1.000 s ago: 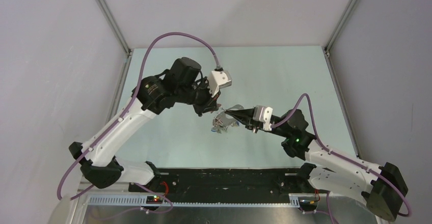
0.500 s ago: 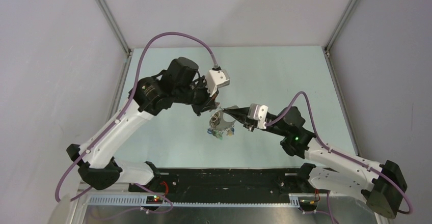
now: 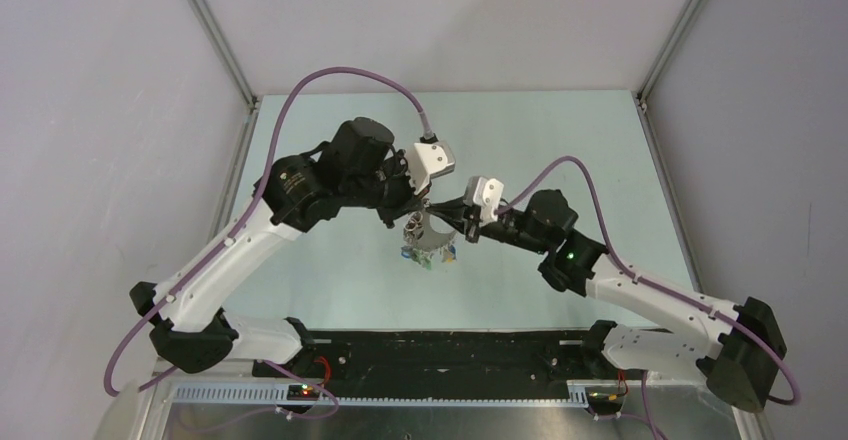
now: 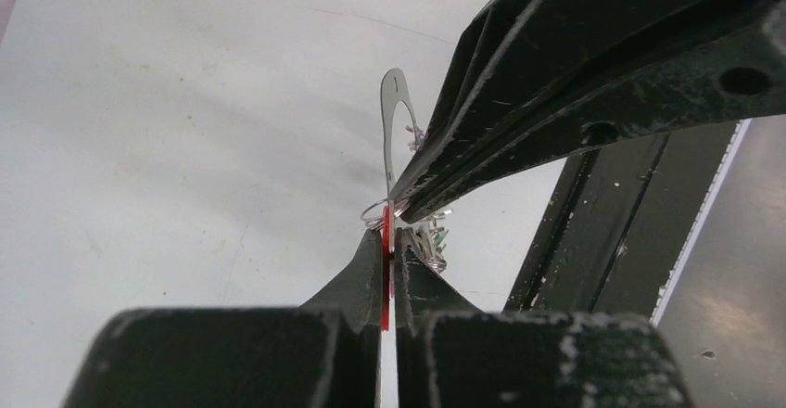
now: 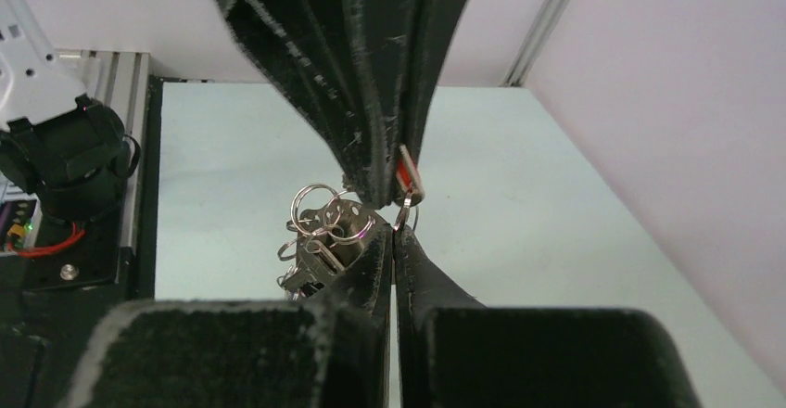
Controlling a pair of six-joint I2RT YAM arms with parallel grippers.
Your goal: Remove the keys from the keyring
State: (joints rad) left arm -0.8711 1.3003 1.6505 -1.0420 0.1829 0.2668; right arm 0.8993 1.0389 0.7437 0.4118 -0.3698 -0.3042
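1. Left wrist view: the left fingers are clenched flat on a red-headed key, whose red plastic edge shows in the slit between them.
2. Meeting them tip to tip, the right fingers are pressed shut. They seem to nip the keyring at its lower edge, beside a thin wire loop.
3. The other keys dangle in a bunch below both tips, above the pale counter.
4. By my reading, the step in hand is working the red key off the hoop. The next move calls for the right hand to let go and grip again while the left holds, so the key's loop can then slide toward the opening without the bunch slipping.
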